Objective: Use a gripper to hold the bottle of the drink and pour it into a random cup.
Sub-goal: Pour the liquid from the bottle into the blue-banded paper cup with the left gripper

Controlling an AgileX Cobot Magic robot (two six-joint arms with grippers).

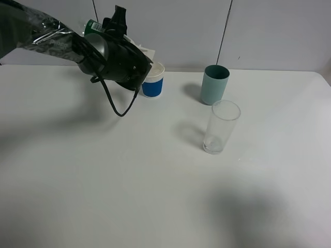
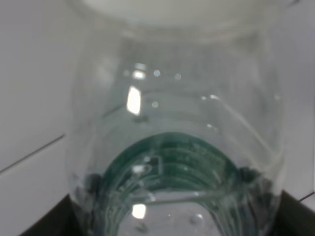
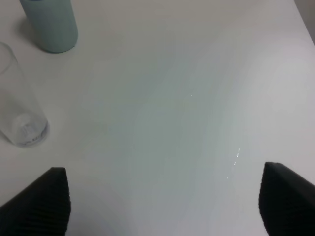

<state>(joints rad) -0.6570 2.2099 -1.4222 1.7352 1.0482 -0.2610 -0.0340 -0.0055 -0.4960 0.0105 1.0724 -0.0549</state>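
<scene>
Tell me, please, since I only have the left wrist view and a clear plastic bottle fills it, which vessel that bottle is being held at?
Observer: In the high view, the black cylindrical left gripper holds the small clear plastic bottle with a dark green label tilted toward the short white paper cup with a blue band. The gripper hides the bottle's mouth, so I cannot see any flow.
Operator: Thank you. Could you also say where the right arm is?
Observer: Its wrist view shows the right gripper with jaws open, holding nothing, over the white table, with the tall clear glass and the teal cup standing beyond it.
</scene>
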